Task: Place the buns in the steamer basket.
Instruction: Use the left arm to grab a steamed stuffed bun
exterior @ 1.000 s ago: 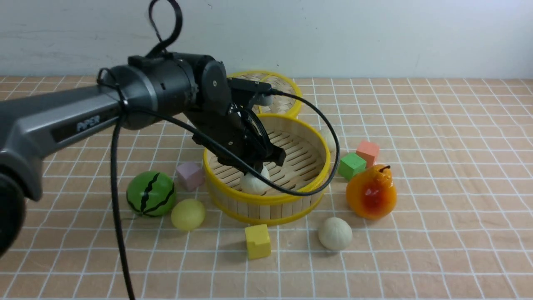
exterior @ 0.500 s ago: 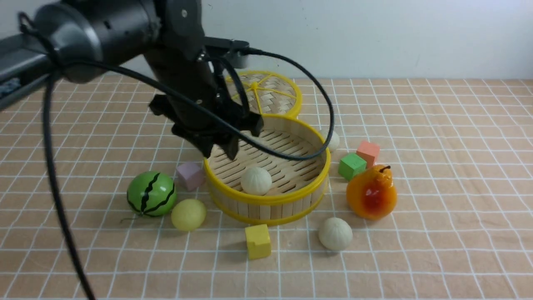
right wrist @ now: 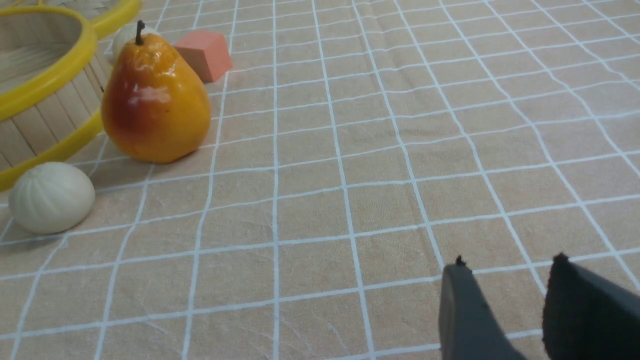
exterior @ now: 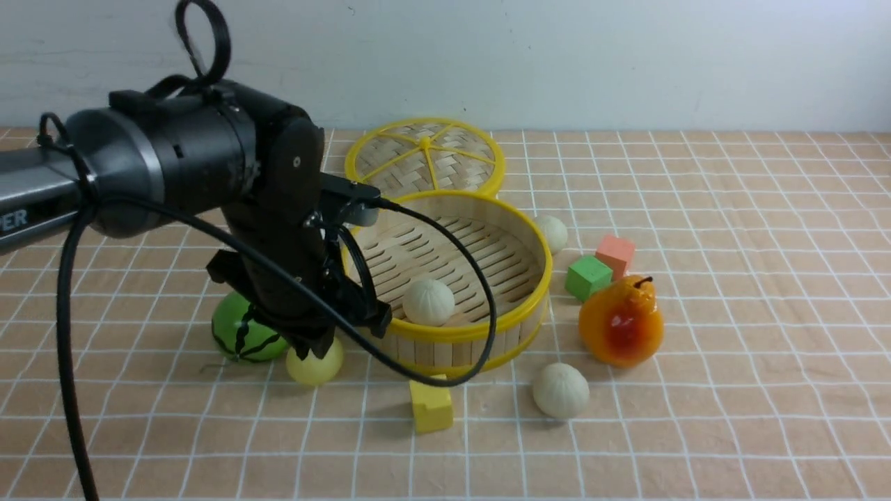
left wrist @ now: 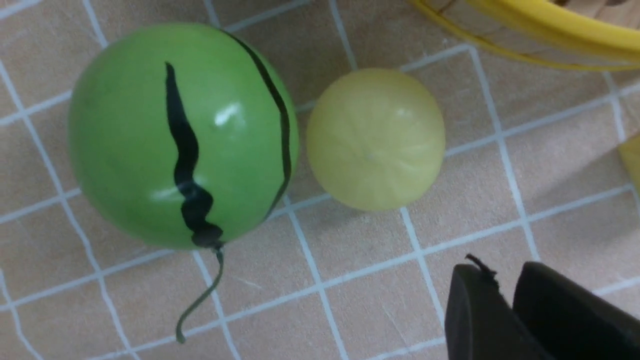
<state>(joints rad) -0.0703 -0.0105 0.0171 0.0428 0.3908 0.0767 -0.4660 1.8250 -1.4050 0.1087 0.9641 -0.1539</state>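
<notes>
Left gripper (left wrist: 502, 272) hovers low over the pale yellow bun (exterior: 317, 365). It is outside the steamer basket (exterior: 487, 327), near its front-left wall. Wrist cam shows the fingertips drawn nearly together with only a thin slit between them and nothing in it. They are off to one side of the bun and not touching it.

The yellow bun sits on the checked cloth (exterior: 731, 348) right next to the green watermelon ball (exterior: 233, 332). Can't tell if the two touch. The left arm hides part of both in the front view.

Bun count:
- One off-white pleated bun (exterior: 429, 302) lies inside the basket on the slats, near the front wall.
- A second off-white bun (exterior: 560, 390) is on the cloth, front-right of the basket and near the pear (exterior: 621, 320).
- A third off-white bun (exterior: 553, 233) is on the cloth at the basket's rear-right, just beside the wall.
- The yellow one is on the cloth, as above.

That makes 1 in and 3 out.

Right gripper (right wrist: 510, 260) is low over bare cloth, well to the right of the pear. Its tips are parted with cloth visible between them, and it holds nothing.

Other items: the woven lid (exterior: 424, 156) lies flat behind the basket. The green cube (exterior: 588, 276) and salmon cube (exterior: 615, 255) are right of the basket. The yellow block (exterior: 431, 403) is in front of it.
</notes>
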